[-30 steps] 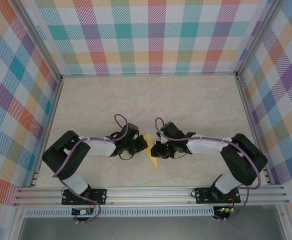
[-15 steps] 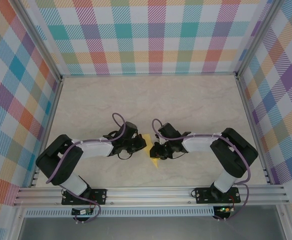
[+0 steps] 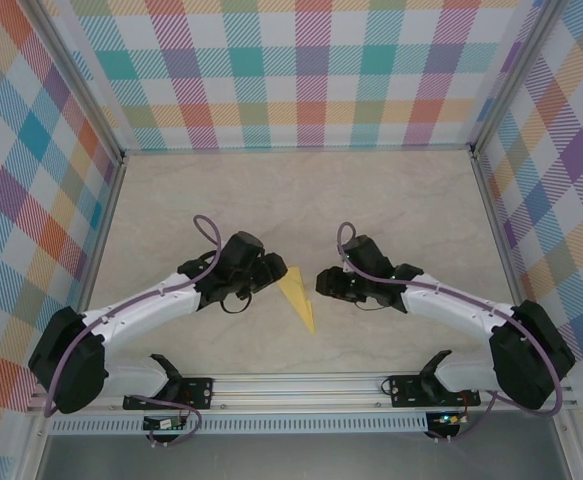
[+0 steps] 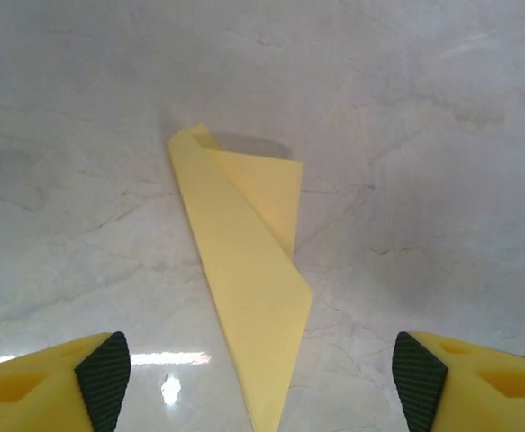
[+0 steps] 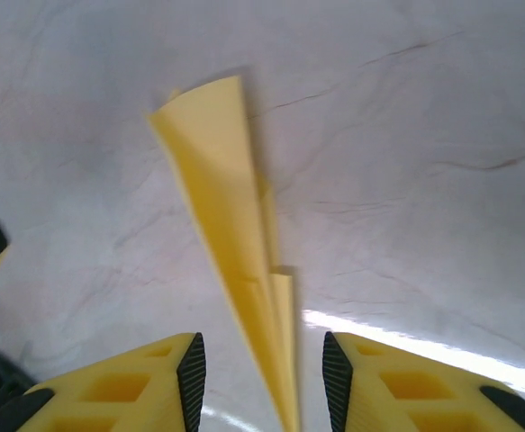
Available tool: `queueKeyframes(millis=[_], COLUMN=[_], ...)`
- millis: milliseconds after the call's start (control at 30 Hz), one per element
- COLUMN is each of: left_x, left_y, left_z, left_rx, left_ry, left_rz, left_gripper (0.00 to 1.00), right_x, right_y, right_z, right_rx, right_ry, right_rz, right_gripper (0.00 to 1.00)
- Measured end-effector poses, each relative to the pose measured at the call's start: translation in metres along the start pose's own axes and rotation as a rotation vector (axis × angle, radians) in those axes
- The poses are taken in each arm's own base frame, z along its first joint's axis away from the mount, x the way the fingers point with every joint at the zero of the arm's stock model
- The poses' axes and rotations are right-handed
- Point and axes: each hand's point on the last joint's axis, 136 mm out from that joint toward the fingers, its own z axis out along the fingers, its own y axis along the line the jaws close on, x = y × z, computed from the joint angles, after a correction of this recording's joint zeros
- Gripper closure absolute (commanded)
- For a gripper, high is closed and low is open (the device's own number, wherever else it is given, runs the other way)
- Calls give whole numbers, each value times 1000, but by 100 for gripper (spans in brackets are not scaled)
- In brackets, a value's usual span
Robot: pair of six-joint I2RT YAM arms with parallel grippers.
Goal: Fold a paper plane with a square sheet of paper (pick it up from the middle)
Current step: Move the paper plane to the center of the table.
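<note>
The square sheet of paper is folded into a slim, pointed yellow paper plane [image 3: 299, 296]. It lies on the pale table between the two arms, tip toward the near edge. My left gripper [image 3: 273, 272] is just left of its wide end, open. In the left wrist view the plane [image 4: 248, 270] runs up between the far-apart fingertips of the left gripper [image 4: 260, 364], touching neither. My right gripper [image 3: 323, 283] is just right of it, open. In the right wrist view the plane's raised fold [image 5: 221, 198] stands between the black pads [image 5: 193, 369] with a gap on each side.
The marbled tabletop [image 3: 371, 200] stretches bare behind the arms. Checkered walls [image 3: 291, 70] close in the back and both sides. An aluminium rail [image 3: 301, 385] with the arm bases runs along the near edge.
Both grippers were shut on the paper, close together. They have opened and drawn apart and slightly back, both arms stretching out higher, and the plane now lies free on the table.
</note>
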Motion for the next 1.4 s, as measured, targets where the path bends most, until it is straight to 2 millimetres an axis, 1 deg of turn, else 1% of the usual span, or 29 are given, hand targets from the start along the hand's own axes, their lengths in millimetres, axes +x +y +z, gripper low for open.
queueKeyframes(millis=[100, 167, 267, 333, 400, 467, 600, 667, 867, 1033, 1133, 1233, 1333, 1400], left_x=[12, 21, 31, 36, 40, 42, 45, 46, 44, 33, 29, 29, 31, 32], left_y=[-6, -12, -19, -21, -20, -15, -5, -4, -1, 1, -1, -4, -6, -3], left_z=[6, 14, 31, 41, 50, 54, 59, 62, 70, 73, 75, 77, 80, 82], left_rx=[-71, -116, -182, -234, -288, -328, -381, -391, -403, -394, -376, -358, -349, -358], left_ry=[37, 65, 103, 121, 130, 132, 141, 145, 159, 163, 168, 177, 187, 190], left_rz=[23, 47, 79, 95, 98, 97, 83, 78, 60, 18, 1, -2, -2, -3], left_gripper=[15, 14, 14, 14, 14, 14, 14, 14, 16, 18, 17, 17, 21, 26], right_x=[3, 7, 14, 16, 17, 19, 21, 22, 24, 26, 29, 31, 33, 35], right_y=[-26, -38, -47, -50, -50, -49, -47, -46, -42, -35, -32, -31, -31, -32], right_z=[0, 0, 0, 0, 0, 0, 0, 0, 0, 2, 6, 9, 12, 14], right_rx=[59, 86, 101, 103, 97, 88, 76, 69, 47, 13, -5, -14, -19, -19], right_ry=[-13, -10, -1, 1, 1, 3, 17, 21, 37, 60, 80, 97, 111, 123], right_rz=[50, 75, 93, 97, 97, 96, 92, 92, 84, 82, 83, 85, 87, 90], right_gripper=[54, 53, 51, 48, 47, 45, 43, 43, 40, 38, 38, 38, 38, 38])
